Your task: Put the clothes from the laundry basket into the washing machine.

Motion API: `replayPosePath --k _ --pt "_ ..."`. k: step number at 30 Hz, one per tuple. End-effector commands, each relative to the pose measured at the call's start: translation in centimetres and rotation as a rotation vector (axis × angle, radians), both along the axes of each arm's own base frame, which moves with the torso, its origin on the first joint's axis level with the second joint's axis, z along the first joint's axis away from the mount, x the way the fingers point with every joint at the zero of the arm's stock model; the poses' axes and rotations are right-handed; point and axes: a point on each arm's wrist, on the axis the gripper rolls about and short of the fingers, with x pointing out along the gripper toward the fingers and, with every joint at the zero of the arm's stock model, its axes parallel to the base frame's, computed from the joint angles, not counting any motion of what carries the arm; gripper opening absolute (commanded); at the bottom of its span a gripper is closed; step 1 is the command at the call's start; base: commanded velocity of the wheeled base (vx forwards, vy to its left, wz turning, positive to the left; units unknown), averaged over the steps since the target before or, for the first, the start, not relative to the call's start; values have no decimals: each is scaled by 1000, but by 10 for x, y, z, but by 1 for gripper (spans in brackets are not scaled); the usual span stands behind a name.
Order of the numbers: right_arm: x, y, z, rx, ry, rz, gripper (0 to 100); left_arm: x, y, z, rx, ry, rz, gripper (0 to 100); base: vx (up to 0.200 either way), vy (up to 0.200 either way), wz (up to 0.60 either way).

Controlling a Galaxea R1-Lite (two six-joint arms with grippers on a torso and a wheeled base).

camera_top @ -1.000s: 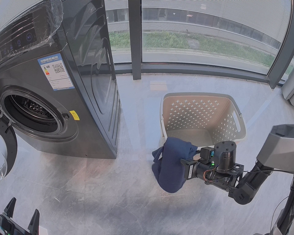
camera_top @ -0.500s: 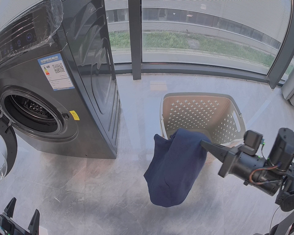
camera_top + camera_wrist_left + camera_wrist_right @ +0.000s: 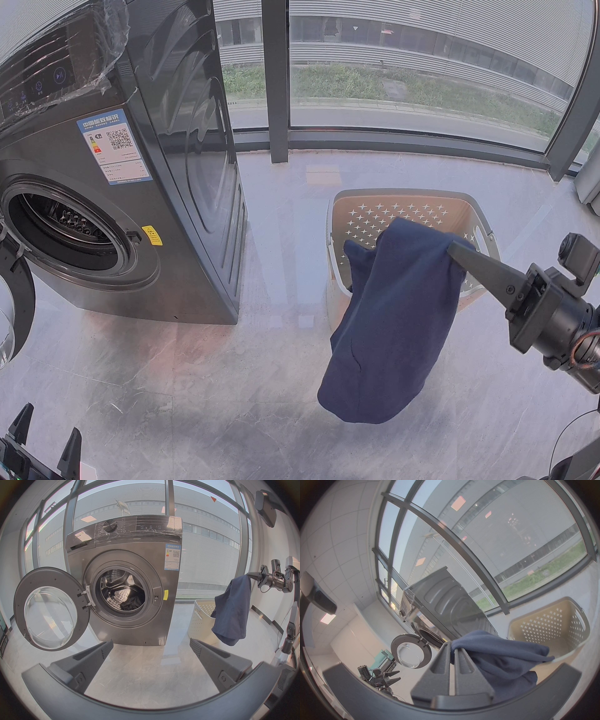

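Grey metal washing machine (image 3: pixel 125 187) stands on your left, its round door (image 3: pixel 50 608) swung wide open. Near it on the floor sits the beige laundry basket (image 3: pixel 481 212). The navy garment (image 3: pixel 394 325) hangs in the air over the basket's near side, pinched between the closed fingers of your right gripper (image 3: pixel 451 249). Your left gripper (image 3: pixel 50 420) sits low, fingers spread. On the machine's front are a blue-edged label (image 3: pixel 114 147) with a square code and a small yellow sticker (image 3: pixel 152 235); you cannot read their print.
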Motion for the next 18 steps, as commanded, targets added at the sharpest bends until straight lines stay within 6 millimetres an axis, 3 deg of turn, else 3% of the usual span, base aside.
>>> replayPosePath --k 1,18 --pt "-1 0 11 17 -54 14 0 0 0 -5 0 6 -1 100 0 0 0" --pt "1 0 7 -34 -85 -3 0 0 0 -5 -14 8 2 100 -176 0 0"
